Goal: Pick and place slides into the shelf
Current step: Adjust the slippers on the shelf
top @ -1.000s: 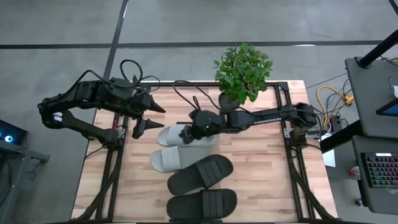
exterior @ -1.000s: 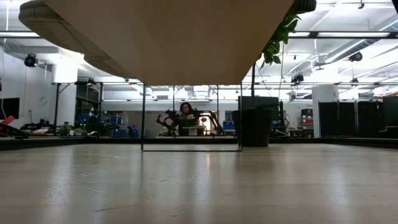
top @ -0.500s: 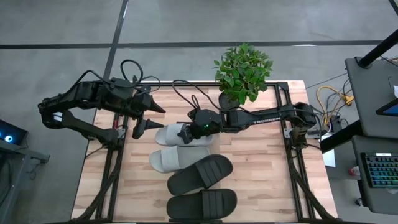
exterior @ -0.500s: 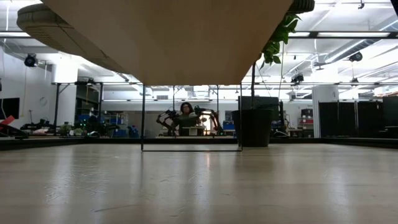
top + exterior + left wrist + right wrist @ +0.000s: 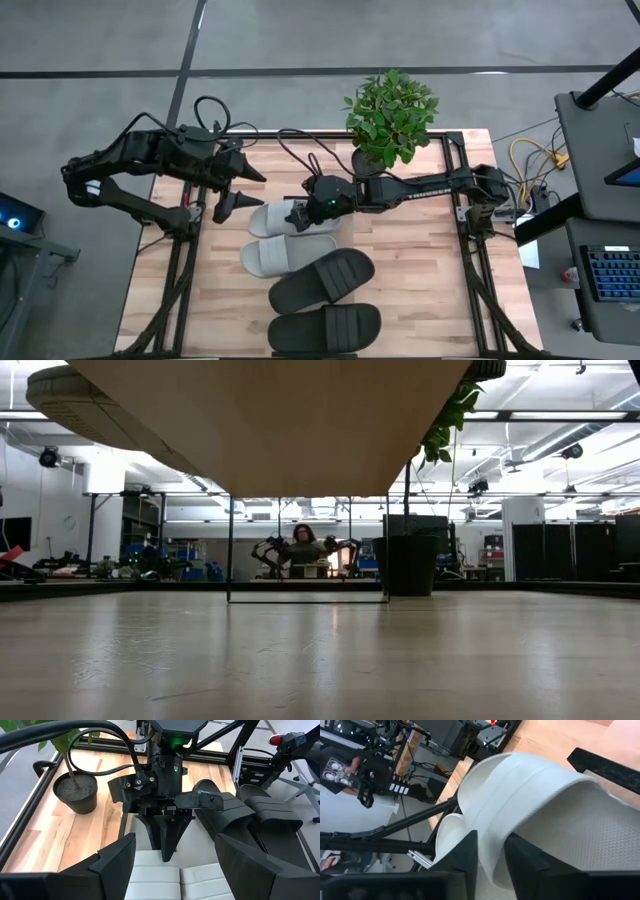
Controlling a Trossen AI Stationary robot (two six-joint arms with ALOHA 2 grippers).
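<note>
Two pale grey slides and two black slides lie in a row on top of the raised wood shelf [image 5: 420,260]. The far pale slide [image 5: 283,218] has my right gripper [image 5: 298,215] opening slightly at its strap. The other pale slide [image 5: 268,258] and the black slides [image 5: 322,280] [image 5: 325,327] lie soles down, nearer the front edge. My left gripper [image 5: 235,187] hangs open above the table's far left, clear of everything. The shelf [image 5: 270,420] shows from below in the low view as a pale wood panel on thin black bars. My right gripper has the edge of the far pale slide's wide strap [image 5: 492,845] between its two slightly parted fingers. The fingers [image 5: 465,865] come slanting down from the table's right. The strap arches up past them, with the ribbed footbed [image 5: 590,835] beside it. Whether the sole is on the shelf does not show.
A potted plant [image 5: 390,115] stands at the far edge, just behind my right arm. Black metal frames [image 5: 470,250] run along both sides of the planks. Bare planks lie to the right of the slides. A person sits far off in the room [image 5: 305,545].
</note>
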